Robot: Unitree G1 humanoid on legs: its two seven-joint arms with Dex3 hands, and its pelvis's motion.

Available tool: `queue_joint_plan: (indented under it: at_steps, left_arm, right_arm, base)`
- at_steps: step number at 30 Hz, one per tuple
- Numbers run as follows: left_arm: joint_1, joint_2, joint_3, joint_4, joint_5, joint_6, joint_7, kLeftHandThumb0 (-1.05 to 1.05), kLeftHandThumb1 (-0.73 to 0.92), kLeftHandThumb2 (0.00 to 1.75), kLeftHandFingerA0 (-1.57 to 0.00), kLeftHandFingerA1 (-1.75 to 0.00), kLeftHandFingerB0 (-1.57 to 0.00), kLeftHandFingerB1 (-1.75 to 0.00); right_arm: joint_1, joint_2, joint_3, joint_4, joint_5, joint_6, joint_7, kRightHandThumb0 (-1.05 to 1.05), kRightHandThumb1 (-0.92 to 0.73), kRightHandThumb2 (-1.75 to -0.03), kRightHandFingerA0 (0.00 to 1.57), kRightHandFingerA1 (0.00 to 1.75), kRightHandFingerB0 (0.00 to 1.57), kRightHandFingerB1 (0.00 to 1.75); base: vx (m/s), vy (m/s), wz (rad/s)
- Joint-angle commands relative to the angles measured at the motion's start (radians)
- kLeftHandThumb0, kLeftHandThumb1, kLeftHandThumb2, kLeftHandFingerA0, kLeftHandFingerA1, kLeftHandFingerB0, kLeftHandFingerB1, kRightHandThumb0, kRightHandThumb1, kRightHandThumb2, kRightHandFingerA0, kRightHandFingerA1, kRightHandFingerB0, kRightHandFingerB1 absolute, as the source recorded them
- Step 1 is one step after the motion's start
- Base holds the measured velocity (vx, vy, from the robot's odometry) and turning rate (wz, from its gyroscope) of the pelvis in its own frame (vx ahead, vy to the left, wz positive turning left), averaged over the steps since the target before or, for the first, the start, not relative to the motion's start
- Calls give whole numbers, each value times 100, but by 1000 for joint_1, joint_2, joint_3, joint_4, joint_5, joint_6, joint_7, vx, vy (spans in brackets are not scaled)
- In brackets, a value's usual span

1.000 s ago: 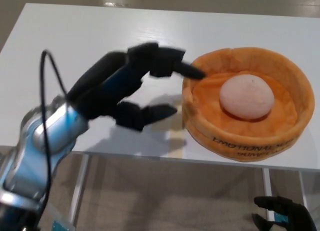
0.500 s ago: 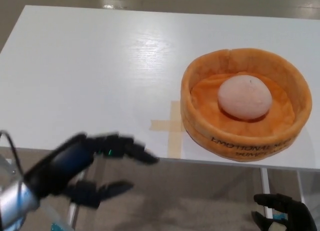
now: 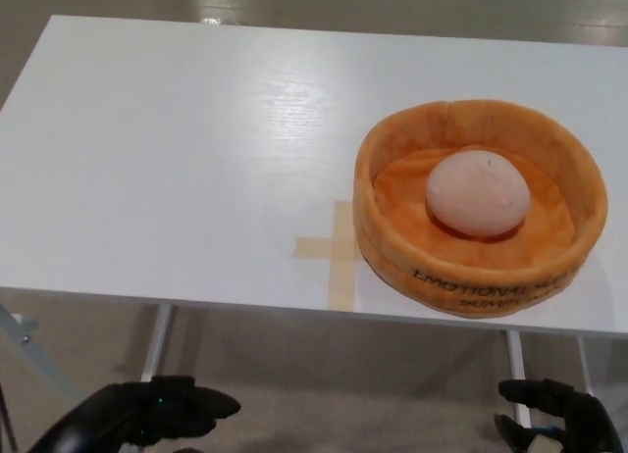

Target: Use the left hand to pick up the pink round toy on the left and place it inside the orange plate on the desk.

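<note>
Head cam, downward over desk (image 3: 177, 159)

The pink round toy (image 3: 478, 193) sits inside the orange plate (image 3: 392, 247) on the white desk (image 3: 177, 159), beside a tape cross (image 3: 334, 249). Below the desk's near edge hang the left hand (image 3: 147, 419) (empty, fingers apart) and the right hand (image 3: 554, 419).

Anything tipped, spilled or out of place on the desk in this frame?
Nothing stands out. The pink round toy sits inside the orange plate, which rests flat on the white desk beside a tape cross. Both robot hands hang below the desk's edge.
</note>
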Motion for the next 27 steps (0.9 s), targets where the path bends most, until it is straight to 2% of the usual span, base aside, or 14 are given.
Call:
queue_joint_plan:
  at_steps: [1,5,6,9,17,20,21,27]
  left_arm:
    - [-144,-97,-57,450,225,7,408,7,73,76,-42,-39,-52,-40]
    - [-182,-121,-51,541,220,27,486,7,71,76,-42,-38,-52,-40]
    - [-193,-122,-47,560,215,42,501,6,72,74,-36,-37,-49,-40]
    - [-222,-124,-39,610,206,65,527,7,71,75,-34,-38,-47,-39]
    - [-249,-127,-27,681,192,43,536,-2,66,65,-35,-38,-37,-34]
    - [-253,-129,-27,698,195,29,542,-3,65,64,-35,-39,-36,-33]
    - [-254,-130,-22,704,190,25,540,-9,63,60,-35,-38,-38,-33]
    - [-263,-134,-16,729,195,6,555,-14,60,62,-38,-41,-37,-34]
  right_arm:
    - [19,-10,1,10,7,8,4,-33,-59,-57,57,57,63,51]
    - [21,-11,10,12,-2,17,2,-33,-60,-57,58,56,62,50]
    - [22,-10,8,12,-1,12,1,-33,-58,-56,59,59,63,52]
    - [22,-8,4,12,4,1,2,-34,-58,-57,58,58,63,52]
    - [15,-7,-5,11,14,8,10,-33,-59,-56,57,57,62,51]
    - [16,-8,-3,12,11,7,10,-33,-59,-57,57,56,62,51]
    - [17,-9,-3,12,10,10,11,-34,-60,-56,57,55,62,49]
    - [18,-8,-3,11,9,5,5,-32,-59,-57,58,56,63,50]
  base:
    - [0,0,0]
    - [0,0,0]
    - [0,0,0]
    - [0,0,0]
    - [0,0,0]
    - [0,0,0]
    - [0,0,0]
    - [0,0,0]
